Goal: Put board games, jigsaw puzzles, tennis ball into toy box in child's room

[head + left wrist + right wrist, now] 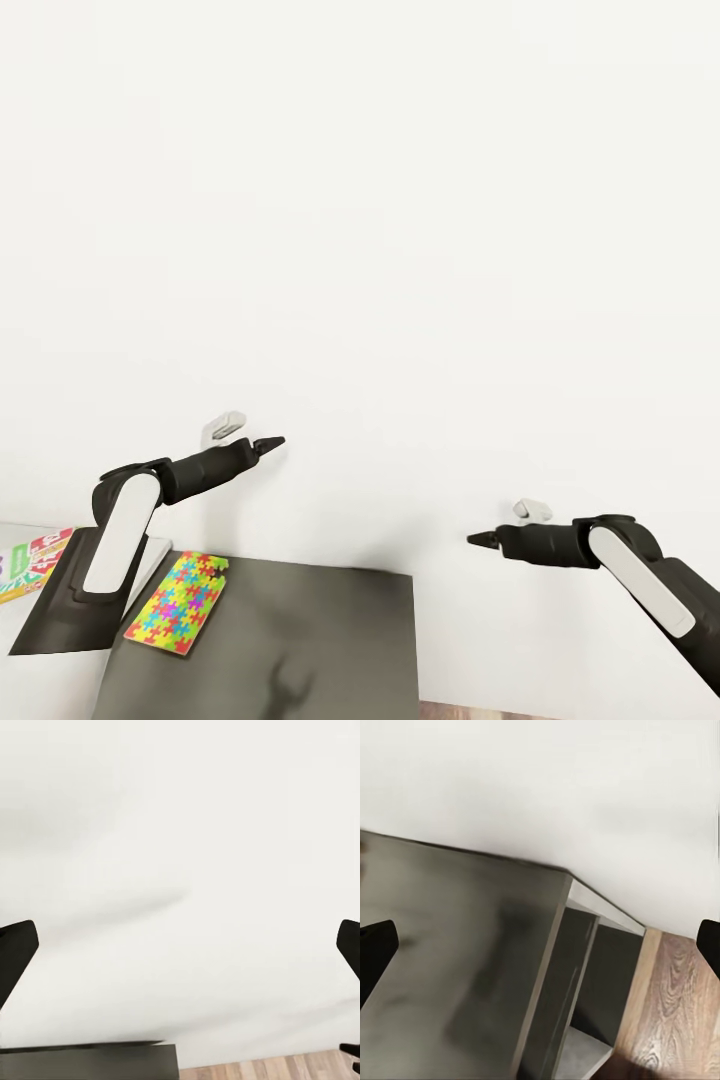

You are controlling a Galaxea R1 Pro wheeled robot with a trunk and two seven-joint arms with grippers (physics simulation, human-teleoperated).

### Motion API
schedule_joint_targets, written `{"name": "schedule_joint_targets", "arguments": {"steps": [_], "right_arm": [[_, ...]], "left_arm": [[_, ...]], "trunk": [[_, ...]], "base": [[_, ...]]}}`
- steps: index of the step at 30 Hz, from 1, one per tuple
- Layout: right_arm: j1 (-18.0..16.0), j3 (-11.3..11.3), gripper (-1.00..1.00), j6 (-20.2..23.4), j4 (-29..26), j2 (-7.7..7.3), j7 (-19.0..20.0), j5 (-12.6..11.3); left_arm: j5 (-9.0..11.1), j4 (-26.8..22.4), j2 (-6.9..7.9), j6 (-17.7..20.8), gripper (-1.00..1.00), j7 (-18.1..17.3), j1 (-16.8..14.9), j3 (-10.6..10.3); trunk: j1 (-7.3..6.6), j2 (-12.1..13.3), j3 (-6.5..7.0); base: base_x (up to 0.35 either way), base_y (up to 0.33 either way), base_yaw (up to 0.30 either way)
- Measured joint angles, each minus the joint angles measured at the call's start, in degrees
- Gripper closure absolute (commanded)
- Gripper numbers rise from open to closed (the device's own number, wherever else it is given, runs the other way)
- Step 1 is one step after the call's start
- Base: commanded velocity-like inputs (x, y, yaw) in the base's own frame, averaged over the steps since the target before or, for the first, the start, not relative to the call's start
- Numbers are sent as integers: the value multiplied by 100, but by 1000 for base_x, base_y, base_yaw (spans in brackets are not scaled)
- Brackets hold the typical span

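Fingers of the left gripper [272,441] are spread wide and nothing is held; the same is seen at the right gripper [481,539]. At far left a board game [30,565] lies, then a puzzle [178,601] on the dark table [300,640]. Nothing is grasped yet, so an approach step is judged; next, the left arm must be lowered onto the puzzle. The far table edge is near the wall, while free room is left above.

Bright, even, diffuse light washes the plain white wall [400,200] nearly featureless. A soft forked gripper shadow falls on the dark-grey matte tabletop [300,640] toward 6 o'clock. The right wrist view is slightly blurred; faint grey shading streaks the wall in the left wrist view.
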Motion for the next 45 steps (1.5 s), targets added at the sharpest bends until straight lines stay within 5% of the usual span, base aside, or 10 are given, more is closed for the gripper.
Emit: {"name": "schedule_joint_targets", "arguments": {"steps": [21,30,45], "right_arm": [[22,90,-100,-68,366,53,8,0],[224,95,-100,-70,395,52,1,6],[427,104,-100,-88,402,57,-10,17]], "left_arm": [[-3,128,136,14,-100,-5,107,164],[-13,977,337,-59,-100,-32,169,481],[-2,1805,459,-539,-100,-50,115,558]], "trunk": [[0,0,0],[0,0,0],[2,-1,0]], "base": [[0,0,0],[0,0,0],[-60,0,0]]}}
